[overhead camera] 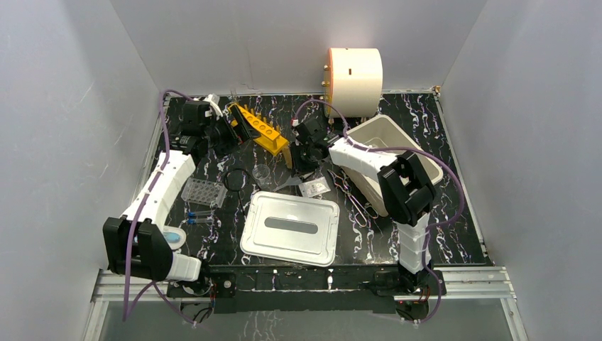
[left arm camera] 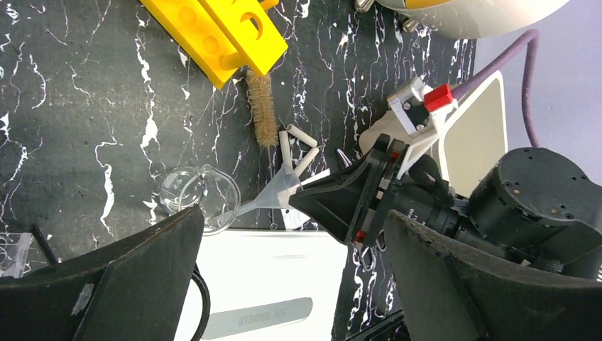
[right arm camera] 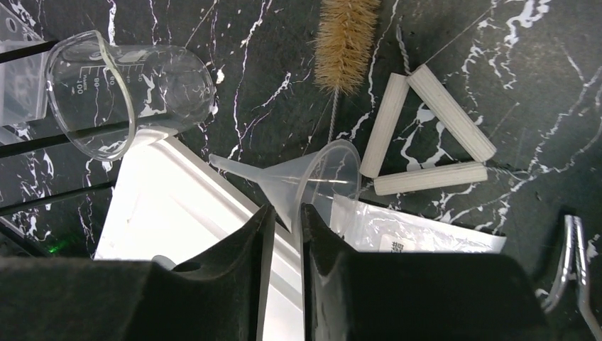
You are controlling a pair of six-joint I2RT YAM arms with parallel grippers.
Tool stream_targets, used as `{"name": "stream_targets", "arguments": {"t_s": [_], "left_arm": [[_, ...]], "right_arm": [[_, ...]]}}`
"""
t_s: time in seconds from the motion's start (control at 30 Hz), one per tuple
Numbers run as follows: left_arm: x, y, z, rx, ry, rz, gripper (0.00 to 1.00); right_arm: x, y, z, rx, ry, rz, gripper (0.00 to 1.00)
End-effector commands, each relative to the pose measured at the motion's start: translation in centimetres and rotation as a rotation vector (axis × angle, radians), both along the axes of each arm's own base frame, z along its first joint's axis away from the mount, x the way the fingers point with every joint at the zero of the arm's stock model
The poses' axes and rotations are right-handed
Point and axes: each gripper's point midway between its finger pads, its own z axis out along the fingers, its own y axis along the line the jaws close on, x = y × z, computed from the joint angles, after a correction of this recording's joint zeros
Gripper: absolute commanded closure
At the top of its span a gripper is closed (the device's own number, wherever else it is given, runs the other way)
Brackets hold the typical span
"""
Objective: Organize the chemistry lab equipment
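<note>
Two sets: right jaws narrow, pinching funnel (right arm camera: pixel 319 174) rim; left jaws wide, empty. Pick-up apparently in hand; next, lift clear of white triangle (right arm camera: pixel 426 135) just beyond.

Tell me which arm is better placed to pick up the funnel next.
Right. The right gripper straddles the funnel at its rim, beside the white lid, jaws narrow. The left gripper hangs wide open farther back by the yellow rack.
</note>
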Motion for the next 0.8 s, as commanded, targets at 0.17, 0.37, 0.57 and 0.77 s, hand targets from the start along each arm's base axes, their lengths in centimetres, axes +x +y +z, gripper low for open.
{"name": "stream_targets", "arguments": {"t_s": [0.17, 0.37, 0.57, 0.77], "left_arm": [[0.5, -0.7, 1.8, -0.049, -0.023, -0.027, 0.02], [1.3, -0.6, 2.6, -0.034, -0.047, -0.025, 0.02], [2.9, 0.5, 4.6, 0.038, -0.108, 0.012, 0.02], [3.6, 1.3, 5.2, 0.088, -0.126, 0.038, 0.02]], "right_arm": [[2.2, 0.9, 3.1, 0.080, -0.110, 0.055, 0.92], [2.0, 0.6, 9.7, 0.176, -0.271, 0.181, 1.00], [3.0, -3.0, 16.7, 0.273, -0.425, 0.165, 1.00], [5.6, -8.4, 23.1, 0.238, -0.612, 0.014, 1.00]]}}
